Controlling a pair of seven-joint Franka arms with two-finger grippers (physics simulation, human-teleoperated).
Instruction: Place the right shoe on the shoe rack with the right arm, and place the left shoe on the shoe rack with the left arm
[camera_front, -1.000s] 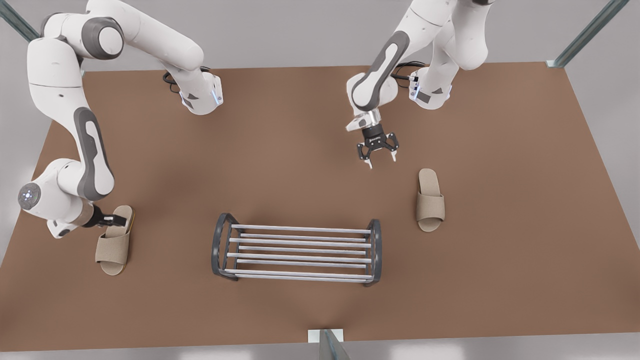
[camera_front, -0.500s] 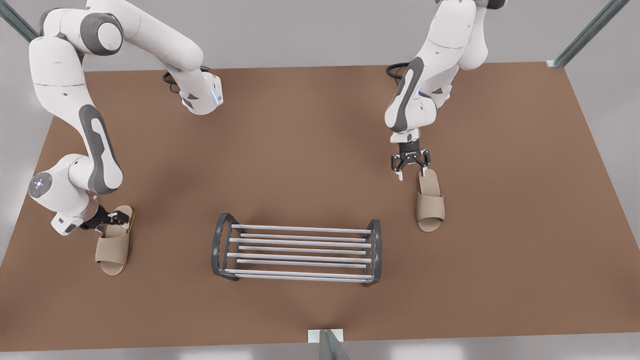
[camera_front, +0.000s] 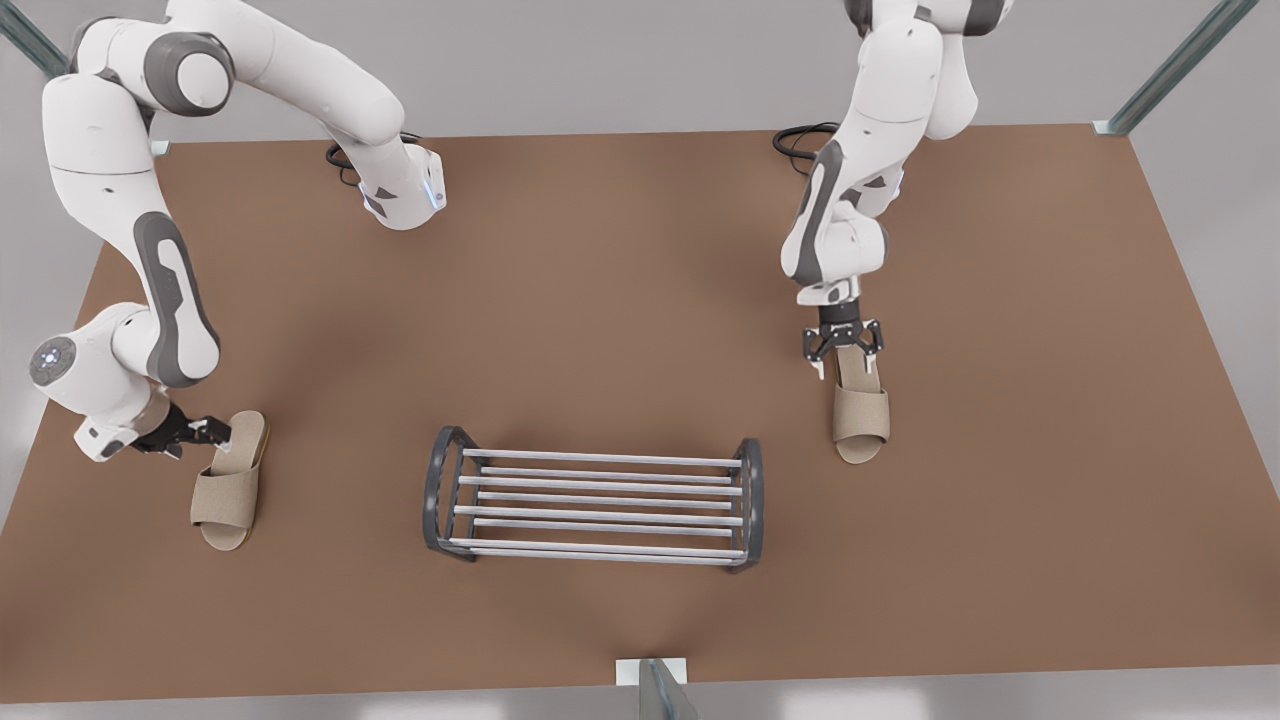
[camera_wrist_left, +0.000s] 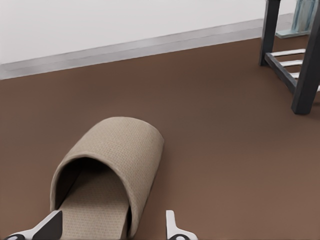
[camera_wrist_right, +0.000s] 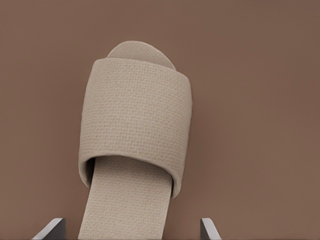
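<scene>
The shoe rack (camera_front: 600, 459) with silver bars and dark arched ends stands near the middle of the brown table; one end frame (camera_wrist_left: 305, 85) is seen from the left wrist. The left shoe (camera_front: 228, 490) (camera_wrist_left: 115, 160), a beige slipper, lies flat at the front view's left. My left gripper (camera_front: 212, 432) (camera_wrist_left: 111, 227) is low and level at its heel, open, fingers on either side. The right shoe (camera_front: 860, 415) (camera_wrist_right: 135, 125) lies at the front view's right. My right gripper (camera_front: 842, 358) (camera_wrist_right: 131, 229) points down over its heel, open, fingertips (camera_wrist_right: 209, 229) straddling the sole.
Both arm bases (camera_front: 400, 195) stand at the table's far edge, with a black cable (camera_front: 800, 140) beside the one on the front view's right. A metal post (camera_front: 655, 685) rises at the near edge. Bare brown table (camera_front: 600, 300) lies between shoes and rack.
The right arm swung from mid-table toward the front view's right and came down over the right shoe's heel. The left gripper drew back slightly from the left shoe's heel.
</scene>
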